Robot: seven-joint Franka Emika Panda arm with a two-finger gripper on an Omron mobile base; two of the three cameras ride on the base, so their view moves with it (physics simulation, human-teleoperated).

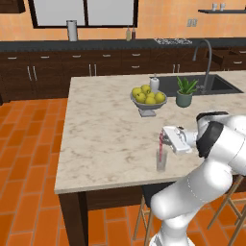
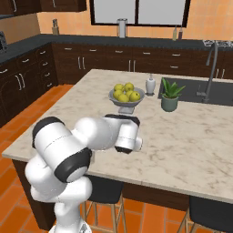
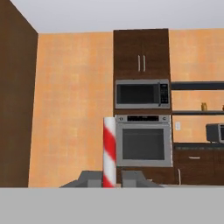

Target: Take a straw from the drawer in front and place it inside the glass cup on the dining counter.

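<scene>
Currently the glass cup (image 1: 161, 161) stands near the front edge of the dining counter (image 1: 105, 129), with the straw (image 1: 160, 145) upright inside it, upper end rising above the rim. The gripper (image 1: 165, 139) is closed on the straw just above the cup. Behind the cup, a fruit bowl (image 1: 148, 101) holds yellow-green fruit. From the right base camera the arm hides cup and straw.

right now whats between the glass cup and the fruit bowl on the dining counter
Nothing: in the left base view, bare marbled top of the dining counter separates the glass cup from the fruit bowl.
</scene>
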